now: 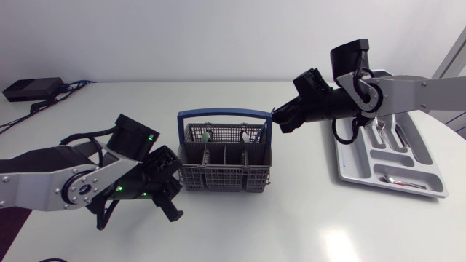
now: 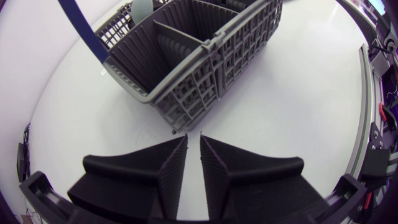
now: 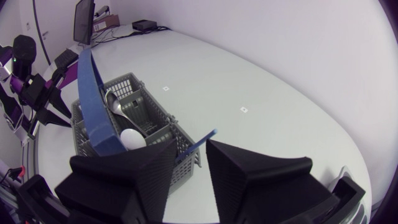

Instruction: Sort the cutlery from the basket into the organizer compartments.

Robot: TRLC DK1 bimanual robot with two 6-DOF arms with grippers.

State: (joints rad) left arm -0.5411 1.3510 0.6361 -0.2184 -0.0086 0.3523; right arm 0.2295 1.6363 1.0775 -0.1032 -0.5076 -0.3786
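Observation:
The grey cutlery basket with a blue handle stands mid-table. It holds a metal spoon and a white rounded piece. My right gripper hovers at the handle's right end. Its fingers stand apart, and a thin blue end of a utensil in the basket shows at the gap between them. My left gripper is low on the table just left of the basket. The left fingers are almost together with nothing between them. The grey organizer lies at the right.
The organizer holds some metal cutlery in its far compartments, and a spoon lies in a near one. My right arm's links pass above the organizer's left part. Black boxes and cables lie at the far left.

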